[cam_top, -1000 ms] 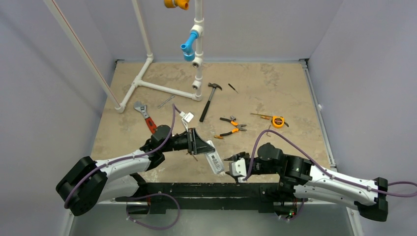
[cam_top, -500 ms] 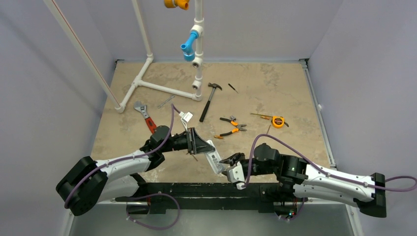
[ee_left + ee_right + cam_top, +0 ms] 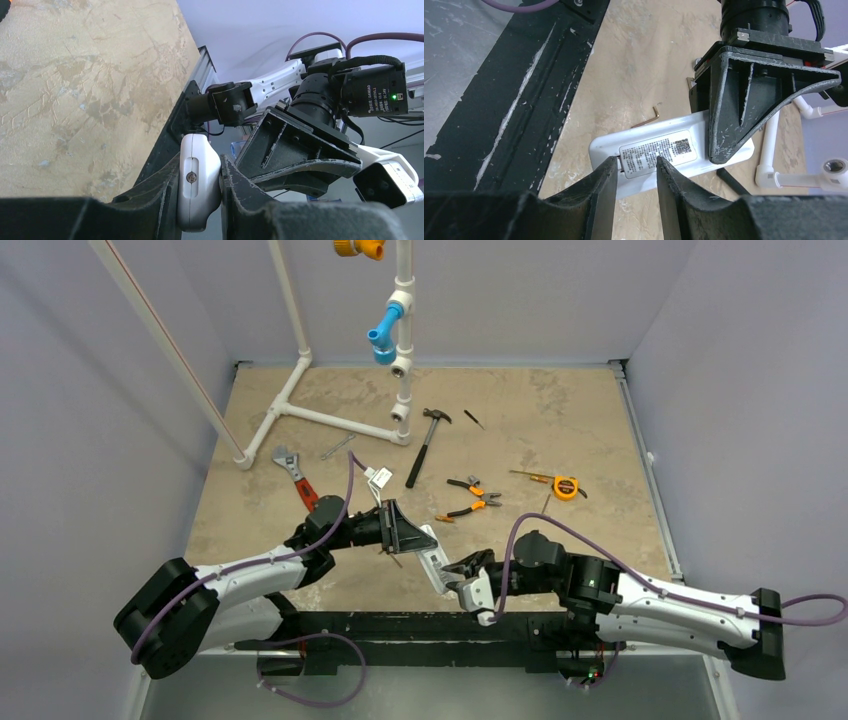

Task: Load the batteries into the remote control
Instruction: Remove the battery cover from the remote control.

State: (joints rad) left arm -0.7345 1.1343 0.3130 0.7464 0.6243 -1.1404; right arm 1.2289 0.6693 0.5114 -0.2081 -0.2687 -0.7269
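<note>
Your left fingers point(image 3: 157, 200) clamp the remote control point(image 3: 649, 149); its long axis lies crosswise before your parted right fingers point(image 3: 599, 200)

Tally:
- remote control point(image 3: 432, 562): one
- hammer point(image 3: 427, 445): one
- red-handled wrench point(image 3: 297, 476): one
- pliers: one pair, the orange-handled pliers point(image 3: 470, 508)
- orange tape measure point(image 3: 567, 487): one
- silvery metal piece point(image 3: 338, 447): one
- small dark stick point(image 3: 474, 419): one, kind unclear
- white pipe frame point(image 3: 320, 415): one
- robot arms: two, the left arm point(image 3: 250, 575) and the right arm point(image 3: 660, 600)
</note>
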